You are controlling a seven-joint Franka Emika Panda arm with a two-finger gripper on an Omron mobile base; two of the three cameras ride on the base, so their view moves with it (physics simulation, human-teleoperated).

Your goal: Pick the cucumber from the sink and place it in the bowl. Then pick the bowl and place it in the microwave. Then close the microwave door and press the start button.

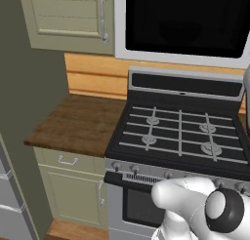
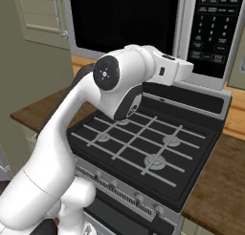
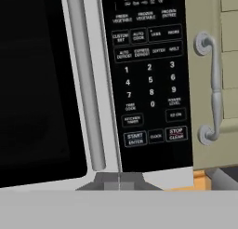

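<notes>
Door [image 3: 42, 84]: shut, upper left of frame, so bowl sits hidden inside microwave [image 2: 143, 24].
Start key [image 3: 135, 139]: lower centre, faced for pressing.
Tool: spread or pressed together, cannot tell.

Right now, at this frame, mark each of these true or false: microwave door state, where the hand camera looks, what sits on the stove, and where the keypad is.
1. The microwave door hangs wide open. False: it sits shut, flush with the frame, its silver bar handle beside the keypad.
2. The hand view faces the microwave's keypad, with the START button in the bottom row. True.
3. A pot sits on the stove. False: the burner grates are bare.
4. The keypad is on the left of the door. False: it is on the right, next to a sage-green cabinet door.
5. A wooden counter lies left of the stove. True.
</notes>
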